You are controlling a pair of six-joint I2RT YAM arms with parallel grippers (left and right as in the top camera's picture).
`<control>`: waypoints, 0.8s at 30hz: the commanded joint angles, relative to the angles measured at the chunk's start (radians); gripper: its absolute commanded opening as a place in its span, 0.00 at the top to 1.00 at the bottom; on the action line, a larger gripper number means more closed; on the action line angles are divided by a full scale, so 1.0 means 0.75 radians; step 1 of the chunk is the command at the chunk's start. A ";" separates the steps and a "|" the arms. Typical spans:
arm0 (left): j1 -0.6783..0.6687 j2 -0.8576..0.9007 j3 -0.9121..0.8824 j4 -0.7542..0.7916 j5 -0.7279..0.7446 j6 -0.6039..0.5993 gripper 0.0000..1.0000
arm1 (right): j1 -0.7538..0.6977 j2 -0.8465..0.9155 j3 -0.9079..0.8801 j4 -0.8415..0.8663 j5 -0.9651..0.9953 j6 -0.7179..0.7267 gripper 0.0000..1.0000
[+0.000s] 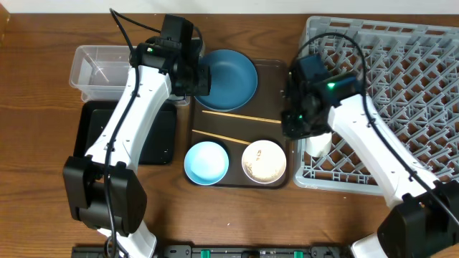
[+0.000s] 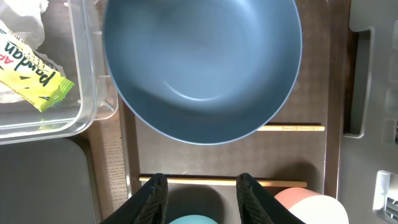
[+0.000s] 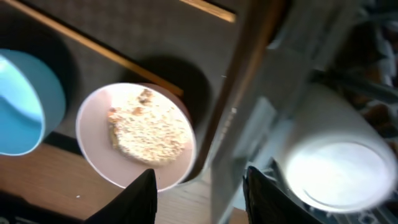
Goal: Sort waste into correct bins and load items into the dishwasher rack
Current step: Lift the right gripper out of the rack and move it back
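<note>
The dark-blue plate (image 1: pixel 229 77) lies at the back of the brown tray (image 1: pixel 276 72). My left gripper (image 1: pixel 191 75) hovers at its left rim, open and empty (image 2: pixel 202 199). Two chopsticks (image 1: pixel 240 117) (image 1: pixel 219 137) lie across the tray, and in front of them stand the light-blue bowl (image 1: pixel 206 162) and the white bowl (image 1: pixel 264 160) with rice scraps (image 3: pixel 149 127). The white cup (image 1: pixel 319 143) rests in the near left corner of the grey dishwasher rack (image 1: pixel 401 64). My right gripper (image 1: pixel 297 122) hangs open just left of the cup (image 3: pixel 336 168), holding nothing (image 3: pixel 202 196).
The clear tub (image 1: pixel 100 68) at the back left holds a yellow wrapper (image 2: pixel 34 78) and white tissue (image 2: pixel 25 18). The black tray (image 1: pixel 161 140) lies in front of it, partly under my left arm. Bare wooden table runs along the front edge.
</note>
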 commanded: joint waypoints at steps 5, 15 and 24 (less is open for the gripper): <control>0.002 0.007 -0.013 -0.010 -0.018 0.016 0.60 | 0.033 0.058 -0.068 0.017 -0.014 0.007 0.57; 0.002 0.007 -0.013 -0.010 -0.018 0.016 0.60 | 0.031 0.087 -0.094 -0.037 0.114 0.078 0.56; 0.002 0.007 -0.013 -0.009 -0.017 0.016 0.60 | -0.016 0.087 -0.094 -0.167 0.236 0.112 0.54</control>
